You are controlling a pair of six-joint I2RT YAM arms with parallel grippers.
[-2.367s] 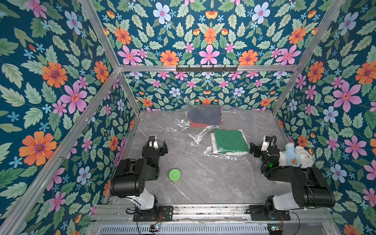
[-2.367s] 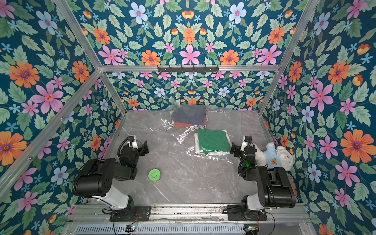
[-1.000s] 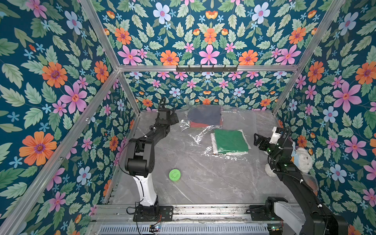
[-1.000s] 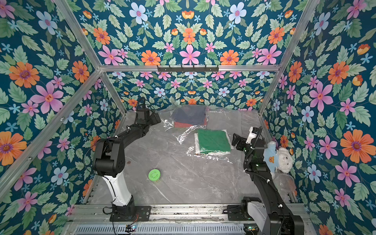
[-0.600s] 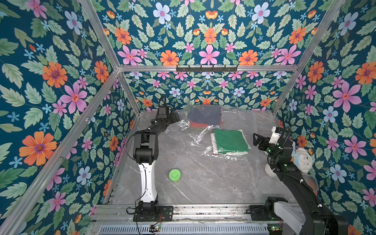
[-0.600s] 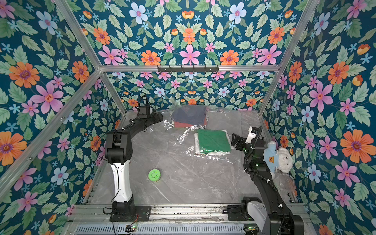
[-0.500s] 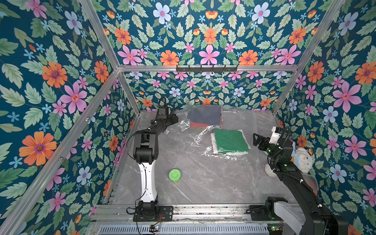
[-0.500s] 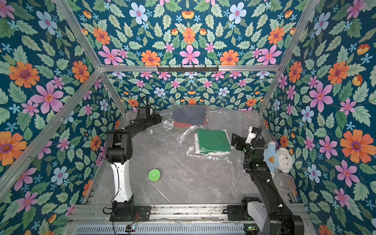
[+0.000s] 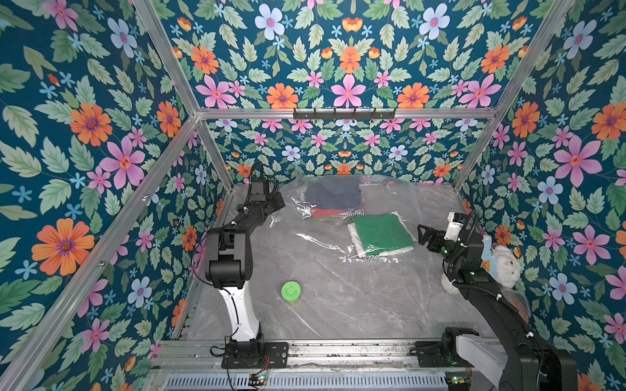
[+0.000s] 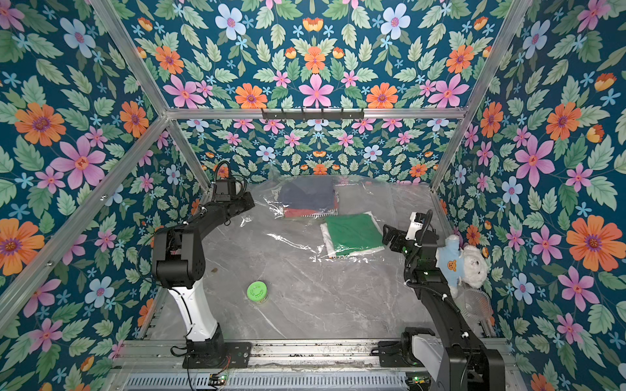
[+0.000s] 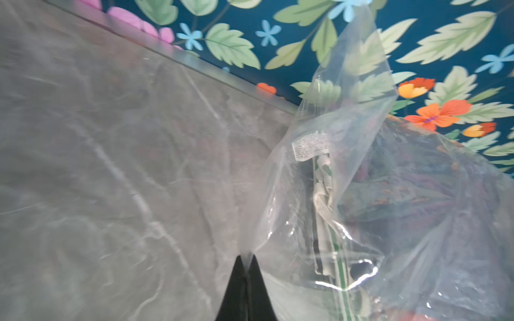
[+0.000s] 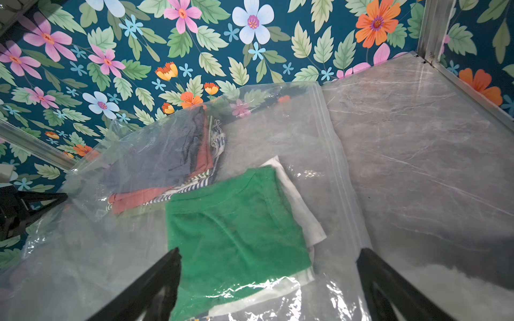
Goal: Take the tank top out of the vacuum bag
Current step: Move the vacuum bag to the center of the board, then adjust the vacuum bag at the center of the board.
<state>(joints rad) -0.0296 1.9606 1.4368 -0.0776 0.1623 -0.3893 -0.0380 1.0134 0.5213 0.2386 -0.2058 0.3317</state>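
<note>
The vacuum bag [image 9: 389, 194] [image 10: 364, 196] lies flat and glossy at the back of the grey table. Inside it are a folded green garment [image 9: 382, 233] [image 12: 233, 222] on a white one, and a navy and red stack [image 9: 333, 196] [image 12: 161, 161]. Which of them is the tank top I cannot tell. My left gripper [image 9: 275, 216] [image 11: 246, 258] is shut on the bag's clear plastic [image 11: 347, 111] at its left edge, and the film rises from the tips in a fold. My right gripper [image 9: 421, 233] [image 12: 270, 251] stands open just right of the green garment, above the bag, holding nothing.
A green round lid [image 9: 290, 291] [image 10: 257, 291] lies on the table front left of centre. A white teddy bear in a blue shirt [image 9: 501, 264] [image 10: 464, 260] sits against the right wall behind my right arm. Floral walls close in three sides; a black hook rail [image 9: 343, 113] hangs on the back wall.
My left gripper's jaws have gone from wide open to shut on the bag's left edge. The left arm has moved across to it; the right arm has risen.
</note>
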